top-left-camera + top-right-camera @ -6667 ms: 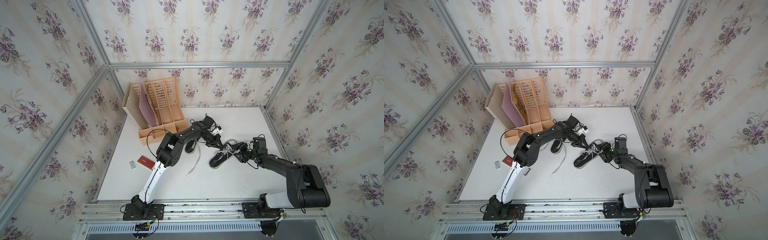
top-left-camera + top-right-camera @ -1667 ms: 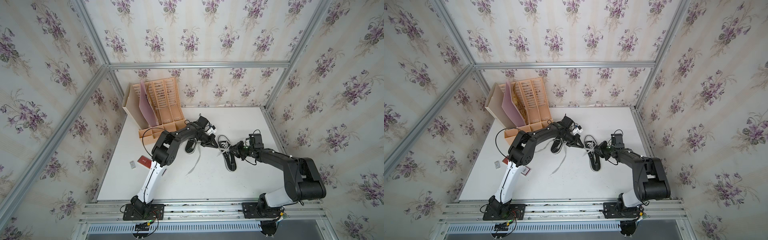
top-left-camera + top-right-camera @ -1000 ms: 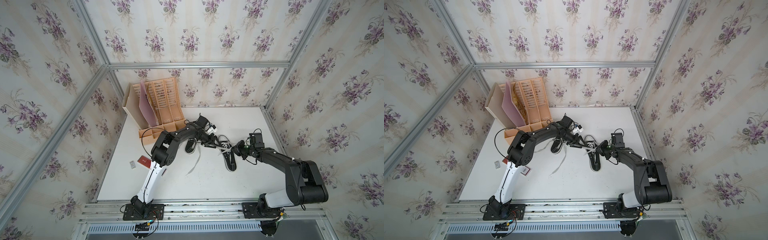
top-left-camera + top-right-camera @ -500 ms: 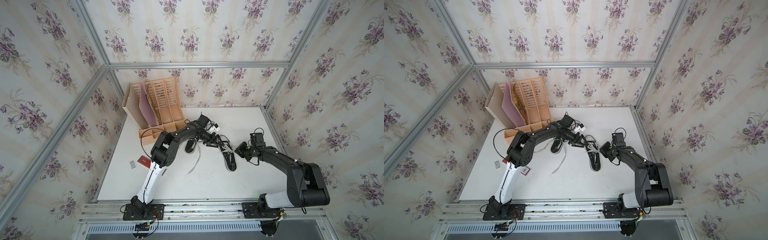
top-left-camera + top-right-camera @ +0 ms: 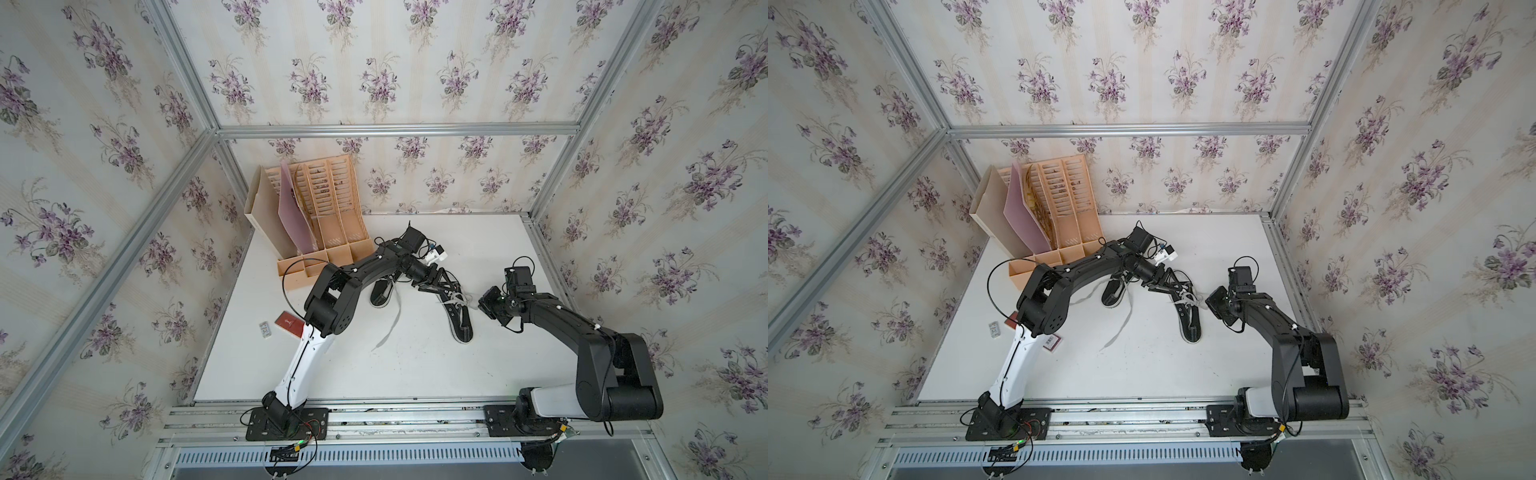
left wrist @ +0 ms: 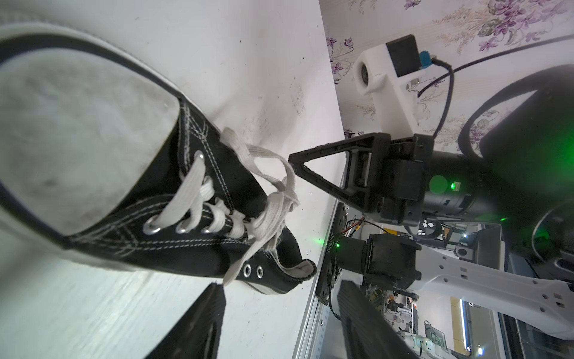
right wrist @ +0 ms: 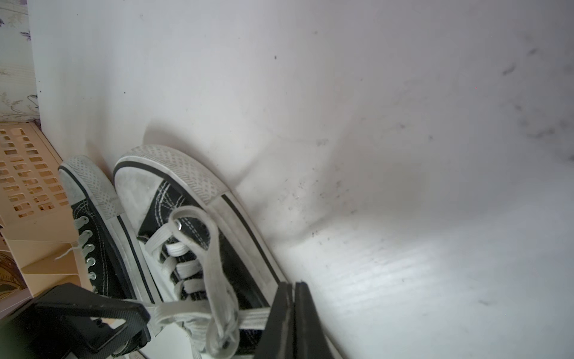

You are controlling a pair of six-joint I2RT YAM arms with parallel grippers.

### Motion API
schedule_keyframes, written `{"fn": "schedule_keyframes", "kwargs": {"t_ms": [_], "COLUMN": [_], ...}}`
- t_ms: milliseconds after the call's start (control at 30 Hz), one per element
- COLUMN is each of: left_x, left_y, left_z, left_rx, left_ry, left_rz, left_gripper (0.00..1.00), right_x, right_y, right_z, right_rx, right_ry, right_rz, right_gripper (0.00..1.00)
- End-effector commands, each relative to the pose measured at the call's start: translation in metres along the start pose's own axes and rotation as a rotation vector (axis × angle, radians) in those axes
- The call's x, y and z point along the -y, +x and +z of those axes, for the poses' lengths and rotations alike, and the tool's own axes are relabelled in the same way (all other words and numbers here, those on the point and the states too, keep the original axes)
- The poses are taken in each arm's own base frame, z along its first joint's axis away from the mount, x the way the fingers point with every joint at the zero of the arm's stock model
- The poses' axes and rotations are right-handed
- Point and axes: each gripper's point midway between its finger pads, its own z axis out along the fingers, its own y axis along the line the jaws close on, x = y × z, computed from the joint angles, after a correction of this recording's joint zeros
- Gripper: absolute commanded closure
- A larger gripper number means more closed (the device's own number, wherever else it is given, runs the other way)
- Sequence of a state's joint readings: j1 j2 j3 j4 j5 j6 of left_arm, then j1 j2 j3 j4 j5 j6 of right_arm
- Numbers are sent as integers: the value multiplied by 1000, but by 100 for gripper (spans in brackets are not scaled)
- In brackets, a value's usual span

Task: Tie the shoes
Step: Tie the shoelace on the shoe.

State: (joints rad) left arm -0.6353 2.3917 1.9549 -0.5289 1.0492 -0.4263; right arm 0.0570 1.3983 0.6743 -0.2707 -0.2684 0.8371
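Two shoes lie on the white table, both black sneakers with white toe caps. The nearer shoe points its heel to the front, and its laces are bunched in a loose knot. My left gripper hovers open beside its laces; a lace end hangs by one fingertip, ungripped. My right gripper is shut on a lace strand of that shoe, at its right side in both top views. The other shoe lies under my left arm.
A long loose lace trails from the other shoe toward the front. An orange file organizer stands at the back left. A red card and a small tag lie near the left edge.
The left jaws have opened a little wider in the last second. Both arms have barely shifted. Several seconds ago the nearer shoe lay at a different angle and has since been turned.
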Motion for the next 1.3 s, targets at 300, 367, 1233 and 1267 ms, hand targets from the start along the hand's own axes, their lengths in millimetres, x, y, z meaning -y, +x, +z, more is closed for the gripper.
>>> {"fn": "schedule_keyframes", "kwargs": {"t_ms": [300, 367, 1233, 1267], "left_x": [2, 4, 6, 4], "left_y": [2, 1, -19, -19], "left_z": [10, 11, 43, 45], "left_rx": [-30, -34, -2, -4], "left_ry": [-25, -28, -111, -118], "left_rz": [15, 20, 215, 218], "left_gripper": [40, 42, 49, 49], "right_x": [18, 17, 9, 9], "right_y": [-5, -5, 9, 9], "right_z": [-5, -5, -2, -2], "right_rx": [23, 22, -40, -41], "right_ry": [68, 66, -11, -11], "right_rz": [-20, -21, -57, -58], "right_gripper": [100, 100, 100, 100]}}
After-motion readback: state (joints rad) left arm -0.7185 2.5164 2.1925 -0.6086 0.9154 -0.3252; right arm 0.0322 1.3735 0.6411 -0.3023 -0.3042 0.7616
